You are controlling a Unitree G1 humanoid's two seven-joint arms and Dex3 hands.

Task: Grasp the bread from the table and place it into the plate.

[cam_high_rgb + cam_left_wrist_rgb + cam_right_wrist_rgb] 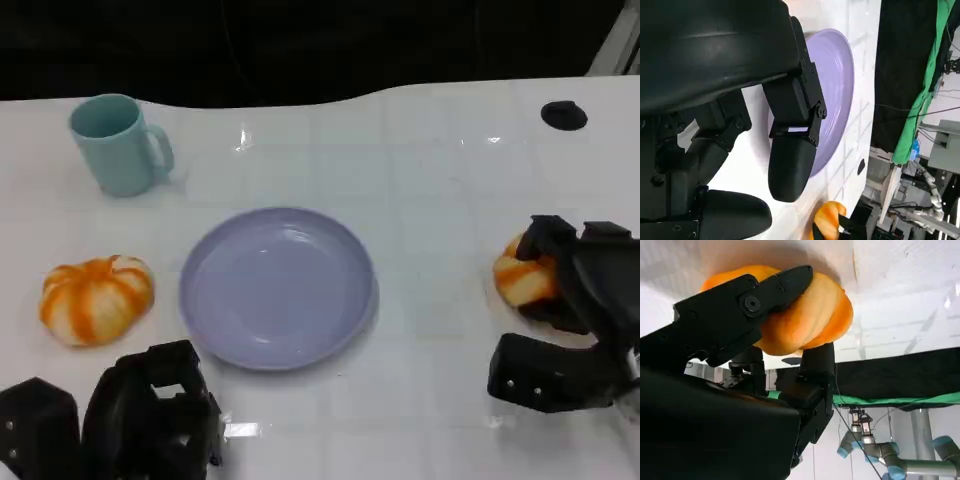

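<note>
Two breads, one plate, one mug.

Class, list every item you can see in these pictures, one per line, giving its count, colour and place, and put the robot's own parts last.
Bread: two, orange and white; one on the table left of the plate, the other at the right, gripped by the right hand.
Plate: one, lavender, table centre.
Mug: one, pale teal, far left.
Small round object: one, black, far right.
Table: one, white.
Left hand: one, black, near edge at the left, holding nothing.
Right hand: one, black, at the right, fingers around the bread.
</note>
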